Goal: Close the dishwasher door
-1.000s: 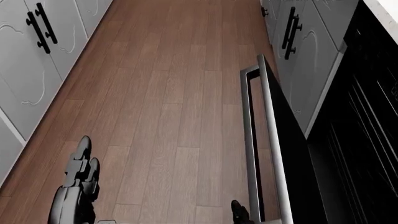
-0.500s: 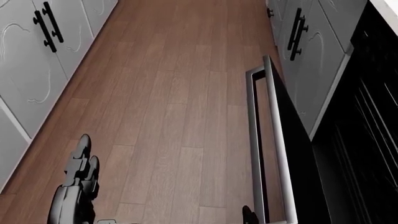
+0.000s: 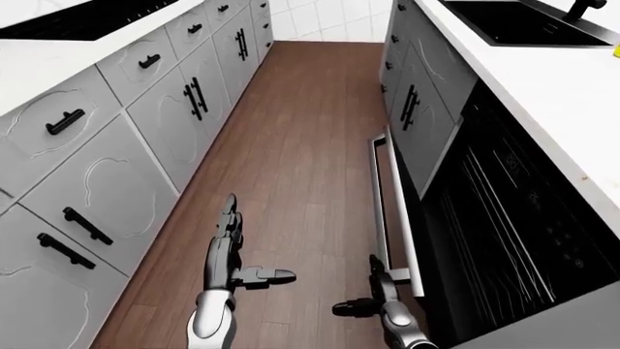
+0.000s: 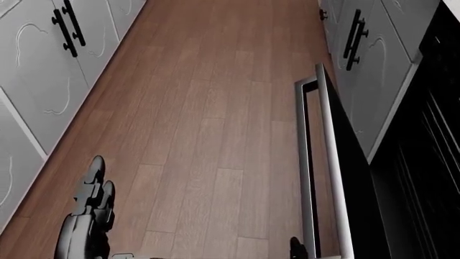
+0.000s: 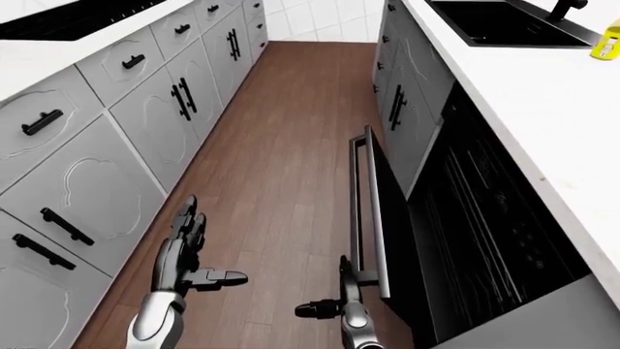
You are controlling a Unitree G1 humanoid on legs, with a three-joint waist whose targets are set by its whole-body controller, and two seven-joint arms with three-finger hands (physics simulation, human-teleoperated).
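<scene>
The dishwasher (image 3: pixel 504 211) is set under the white counter on the right, its dark inside showing. Its black door (image 3: pixel 399 218) stands partly open, leaning out over the wooden floor, with a long steel handle bar (image 3: pixel 377 196) on its outer face. My right hand (image 3: pixel 357 285) is open, fingers up, just beside the near end of the handle; whether it touches is unclear. Only its fingertip (image 4: pixel 295 246) shows in the head view. My left hand (image 3: pixel 247 247) is open and empty, held over the floor left of the door.
Grey cabinets with black handles (image 3: pixel 197 98) line the left side and more (image 3: pixel 409 105) stand beyond the dishwasher. A black sink (image 3: pixel 523 22) is in the right counter, a yellow bottle (image 5: pixel 607 43) beside it. A black cooktop (image 3: pixel 78 18) is top left.
The whole head view has shifted: cabinets, floor and door slide rightward in the picture, so the camera has moved. Only my left hand keeps its place in view; the door's angle looks the same.
</scene>
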